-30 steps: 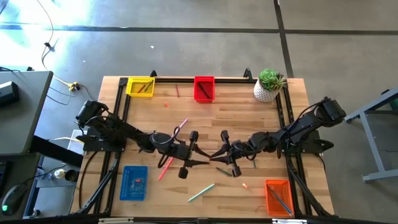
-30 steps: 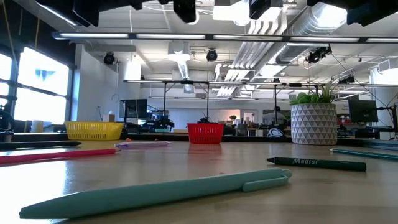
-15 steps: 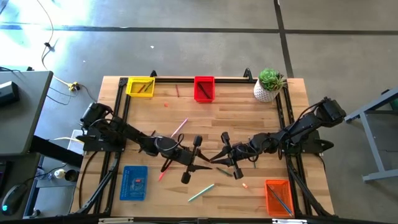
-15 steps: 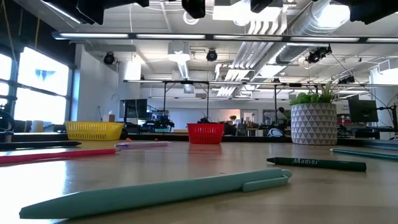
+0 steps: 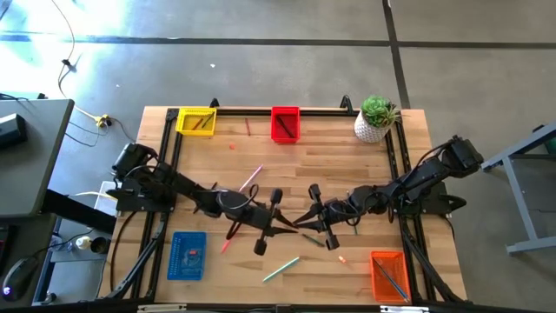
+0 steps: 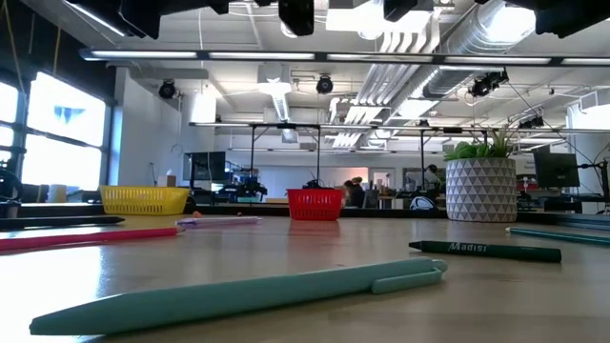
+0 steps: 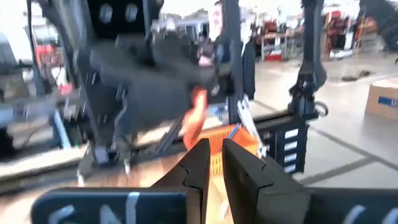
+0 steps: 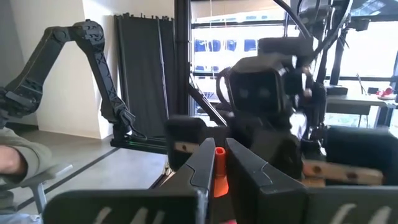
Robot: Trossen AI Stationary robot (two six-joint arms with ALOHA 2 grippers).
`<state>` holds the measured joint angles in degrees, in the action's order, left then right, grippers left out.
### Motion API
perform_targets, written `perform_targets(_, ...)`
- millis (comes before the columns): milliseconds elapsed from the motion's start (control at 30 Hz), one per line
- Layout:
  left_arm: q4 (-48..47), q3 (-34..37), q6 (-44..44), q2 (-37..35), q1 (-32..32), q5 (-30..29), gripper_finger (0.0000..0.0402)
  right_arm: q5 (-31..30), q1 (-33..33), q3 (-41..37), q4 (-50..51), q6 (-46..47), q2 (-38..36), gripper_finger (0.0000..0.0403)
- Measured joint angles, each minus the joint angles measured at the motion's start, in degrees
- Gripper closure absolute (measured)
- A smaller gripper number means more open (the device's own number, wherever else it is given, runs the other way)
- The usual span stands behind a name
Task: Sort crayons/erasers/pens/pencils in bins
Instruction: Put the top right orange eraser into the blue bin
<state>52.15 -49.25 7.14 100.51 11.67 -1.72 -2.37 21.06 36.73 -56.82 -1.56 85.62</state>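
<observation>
Grippers (image 5: 294,225) tip to tip amid scattered pens (image 5: 281,269).

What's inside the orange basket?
The orange basket at the table's near right corner holds a couple of thin sticks lying slantwise, one looking bluish; whether pens or pencils is too small to tell. Anything lying flat beneath them can't be seen.

Matt wooden table (image 5: 261,143); mesh plastic yellow bin (image 5: 196,121); smooth teal pen (image 6: 238,291).
</observation>
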Motion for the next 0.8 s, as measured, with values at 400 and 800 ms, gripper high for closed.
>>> perform_targets(400, 1.9, 0.0, -1.1, 0.0, -0.8, 1.3, 0.0296, 1.4, 0.0, 0.0, 0.0, 0.0, 0.0, 0.0382)
perform_targets(800, 4.7, 0.0, 0.4, 0.0, -0.6, 4.0, 0.0317, 1.8, 0.0, 0.0, -0.4, 0.0, 0.0, 0.0382)
